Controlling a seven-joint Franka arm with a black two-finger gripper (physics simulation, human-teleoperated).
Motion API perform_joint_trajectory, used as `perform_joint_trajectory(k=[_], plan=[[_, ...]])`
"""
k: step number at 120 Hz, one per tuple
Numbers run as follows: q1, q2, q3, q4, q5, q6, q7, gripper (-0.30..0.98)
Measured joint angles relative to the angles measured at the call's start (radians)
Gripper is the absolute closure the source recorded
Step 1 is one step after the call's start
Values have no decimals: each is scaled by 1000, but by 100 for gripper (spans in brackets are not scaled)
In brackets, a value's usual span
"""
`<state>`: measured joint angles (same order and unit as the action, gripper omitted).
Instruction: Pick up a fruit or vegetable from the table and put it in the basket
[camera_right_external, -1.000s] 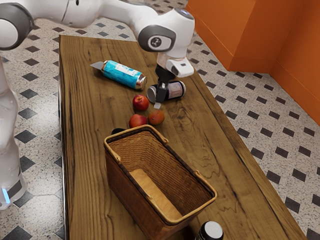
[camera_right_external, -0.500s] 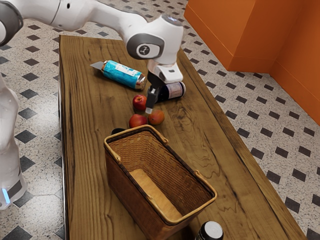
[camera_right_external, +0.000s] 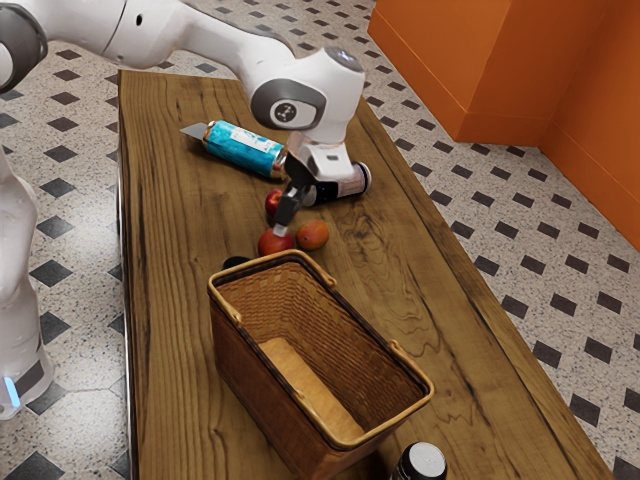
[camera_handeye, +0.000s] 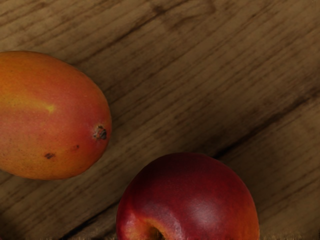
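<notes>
The gripper (camera_right_external: 281, 228) is low over the table, its tip at the upper side of the red fruit (camera_right_external: 272, 244) nearest the basket. An orange-red mango (camera_right_external: 313, 235) lies beside that fruit, and another red fruit (camera_right_external: 273, 204) is partly hidden behind the gripper. In the wrist view, a dark red fruit (camera_handeye: 190, 197) shows at the lower edge, close under the hand, with the mango (camera_handeye: 50, 115) beside it. The wicker basket (camera_right_external: 262, 385) stands upright with its top uncovered and nothing visible inside; its handles are folded down along the rim.
On the wooden table (camera_right_external: 170, 300), a blue-labelled bottle (camera_right_external: 243, 148) and a dark jar (camera_right_external: 350, 182) lie on their sides beyond the fruit. A white-capped bottle (camera_right_external: 427, 461) stands by the basket's near end. A small black object (camera_right_external: 236, 262) is partly hidden behind the basket.
My gripper has swung from beside the dark jar toward the exterior view's left and down, reaching the red fruit by the basket. The fruits and basket look unmoved.
</notes>
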<state>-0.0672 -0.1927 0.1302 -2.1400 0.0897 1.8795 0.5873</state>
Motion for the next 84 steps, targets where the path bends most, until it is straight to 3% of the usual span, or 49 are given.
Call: perform_joint_trajectory(k=[84], plan=[[-2,20,-1,-16,-44,-77,34,0]])
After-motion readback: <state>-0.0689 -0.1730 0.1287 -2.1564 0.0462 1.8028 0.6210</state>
